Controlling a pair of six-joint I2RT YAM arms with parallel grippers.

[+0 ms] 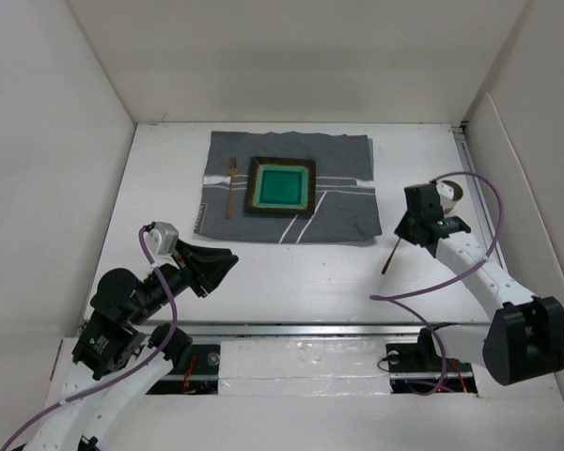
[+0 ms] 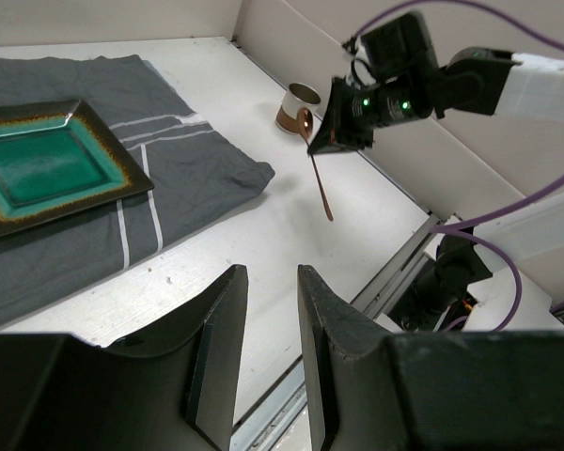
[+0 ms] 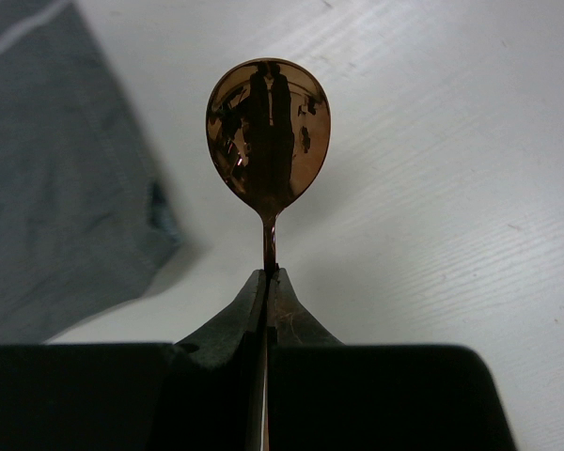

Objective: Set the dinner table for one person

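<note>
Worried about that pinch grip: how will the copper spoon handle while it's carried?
Probably stiff: the spoon juts straight out of the right gripper without sagging. Its polished, mirror-like metal looks slippery, and because it is pinched only at the thin neck, it may swivel. It is likely light for its length.

**Around the grey cloth**

The grey cloth [image 1: 338, 211], crossed by thin white lines and rumpled along its right edge, lies spread flat. Near its middle sits a square plate [image 1: 282, 186] with a teal centre and a dark brown rim. A slim copper utensil [image 1: 230, 188] lies on the cloth just left of the plate. A copper spoon [image 1: 391, 256] is off the cloth, beyond its near right corner, tilted with the bowl uppermost. A small brown cup [image 2: 291, 113] stands upright further right of the cloth.
</note>
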